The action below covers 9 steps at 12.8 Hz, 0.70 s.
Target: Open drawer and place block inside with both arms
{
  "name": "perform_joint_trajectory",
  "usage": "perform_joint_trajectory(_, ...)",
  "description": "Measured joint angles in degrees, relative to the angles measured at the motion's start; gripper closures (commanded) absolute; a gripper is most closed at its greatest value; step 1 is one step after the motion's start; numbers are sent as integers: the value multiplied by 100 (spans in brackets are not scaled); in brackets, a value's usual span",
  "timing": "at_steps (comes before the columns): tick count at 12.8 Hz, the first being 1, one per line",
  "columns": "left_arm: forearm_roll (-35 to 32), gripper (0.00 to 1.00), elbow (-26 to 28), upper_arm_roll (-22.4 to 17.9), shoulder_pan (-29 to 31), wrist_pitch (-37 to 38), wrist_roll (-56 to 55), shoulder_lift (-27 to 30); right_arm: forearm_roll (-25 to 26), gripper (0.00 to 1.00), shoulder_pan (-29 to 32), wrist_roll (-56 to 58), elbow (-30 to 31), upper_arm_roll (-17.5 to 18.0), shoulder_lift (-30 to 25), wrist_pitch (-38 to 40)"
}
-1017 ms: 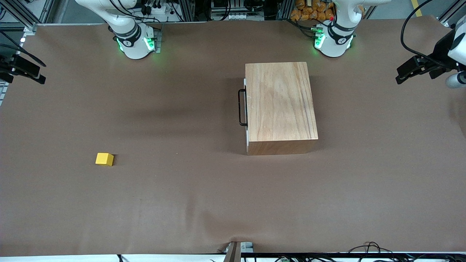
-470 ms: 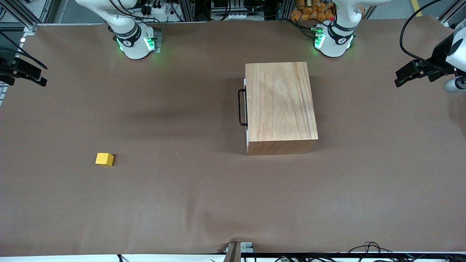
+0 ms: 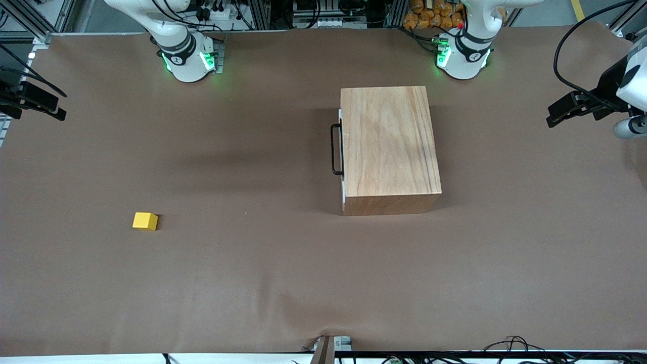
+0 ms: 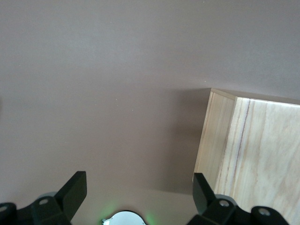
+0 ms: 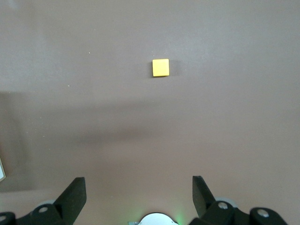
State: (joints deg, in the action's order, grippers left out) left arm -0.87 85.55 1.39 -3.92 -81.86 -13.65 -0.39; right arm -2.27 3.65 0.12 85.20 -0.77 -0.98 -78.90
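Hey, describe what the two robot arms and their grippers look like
Both arms are white with black joint bands; the right arm's base and left arm's base glow green. Black cables trail along them. The left gripper and right gripper are black, with two wedge-shaped fingers and silver screws.

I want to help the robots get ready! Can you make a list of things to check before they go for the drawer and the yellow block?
1. Drawer shut, handle free to grab: ok.
2. Block alone on the table, toward the right arm's end: ok.
3. Right gripper open, empty, high over the table: ok.
4. Left gripper open, empty, high over the table: ok.
5. Drawer slides easily: cannot tell.
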Motion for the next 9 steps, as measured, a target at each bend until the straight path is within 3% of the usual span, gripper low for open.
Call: perform_joint_trajectory(9,0,0,-1,52,-75,0,0,-169,0,0,91,-4,3,-15,3,119)
